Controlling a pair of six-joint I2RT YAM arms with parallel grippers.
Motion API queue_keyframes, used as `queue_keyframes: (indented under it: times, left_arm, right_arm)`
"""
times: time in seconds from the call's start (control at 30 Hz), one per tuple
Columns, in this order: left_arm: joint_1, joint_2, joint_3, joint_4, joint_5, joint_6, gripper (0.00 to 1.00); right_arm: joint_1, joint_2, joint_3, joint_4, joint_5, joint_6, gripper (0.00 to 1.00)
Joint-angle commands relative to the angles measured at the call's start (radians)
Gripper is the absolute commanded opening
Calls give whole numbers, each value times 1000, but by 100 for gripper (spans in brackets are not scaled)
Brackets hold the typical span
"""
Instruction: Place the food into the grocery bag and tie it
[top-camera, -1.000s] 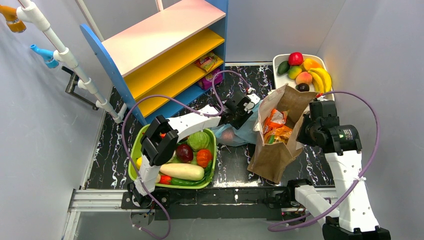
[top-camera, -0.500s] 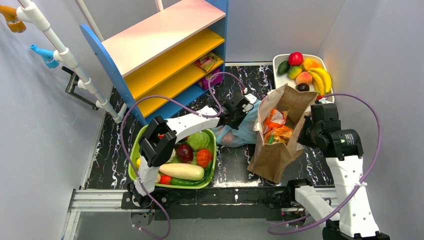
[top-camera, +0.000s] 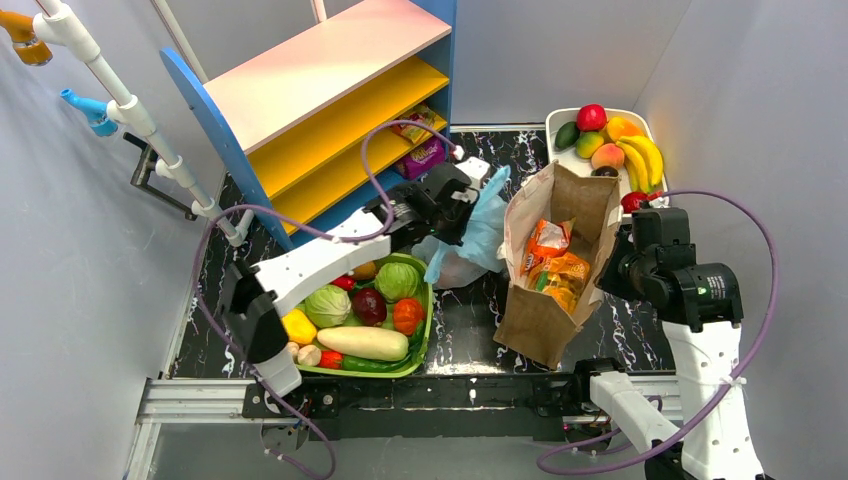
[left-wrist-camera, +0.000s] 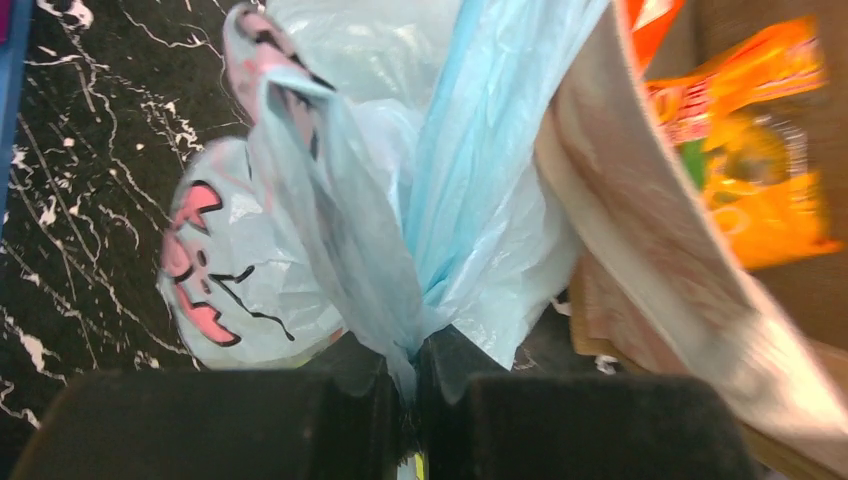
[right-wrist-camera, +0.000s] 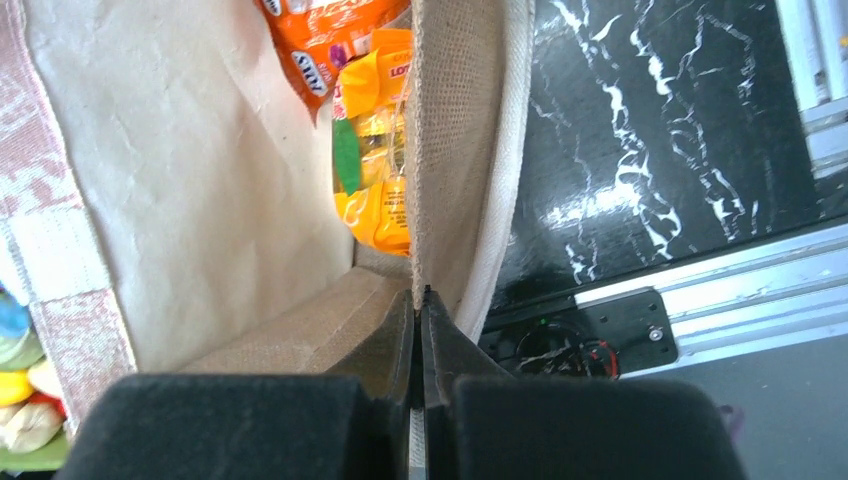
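Seen from above, the left gripper pinches the gathered top of the grocery bag, a thin, crinkled, pale-blue plastic sack. It hangs over the black marbled table between the green basket of vegetables and the brown paper bag. Whether its bottom rests on the table, and what it holds, cannot be made out. The right gripper holds the paper bag's right-hand wall. From the left wrist, the jaws are closed tight on a bunched neck of blue film, and the translucent plastic fans out beyond it, printed with pink-and-black cartoon drawings. From the right wrist, the jaws are clamped shut on the paper bag's rim, with orange snack packets lying inside.
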Motion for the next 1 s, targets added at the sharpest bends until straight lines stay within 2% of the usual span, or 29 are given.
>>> queue_keyframes:
  times: [0.0, 0.23, 0.3, 0.37, 0.4, 0.47, 0.57, 0.63, 0.77, 0.97]
  left_arm:
    - [6, -188, 4, -76, -5, -133, 0]
    - [5, -383, -7, -103, -35, -295, 0]
    - [5, -415, 25, -108, -23, -328, 0]
    - [5, -430, 119, -156, 3, -391, 0]
    - [5, -431, 196, -196, 39, -444, 0]
    - [5, -432, 246, -204, 82, -498, 0]
    - [0, -433, 257, -100, 143, -669, 0]
    - [-39, -373, 348, -8, 190, -736, 0]
    - [-89, -222, 562, 18, 222, -765, 0]
    - [-138, -126, 609, 109, 232, -825, 0]
  right_arm:
    - [7, 5, 56, -92, -122, 70, 1]
    - [7, -31, 28, -101, -189, 88, 1]
    - [7, -46, 23, -106, -190, 89, 1]
    - [7, -61, 19, -115, -190, 97, 1]
    - [7, -85, -13, -110, -238, 110, 1]
    - [7, -113, -64, -102, -276, 139, 1]
    - [7, -184, -118, -88, -371, 168, 1]
    - [7, -214, -100, -106, -330, 175, 1]
    - [7, -200, -68, -151, -238, 173, 1]
    - [7, -223, -86, -144, -256, 188, 1]
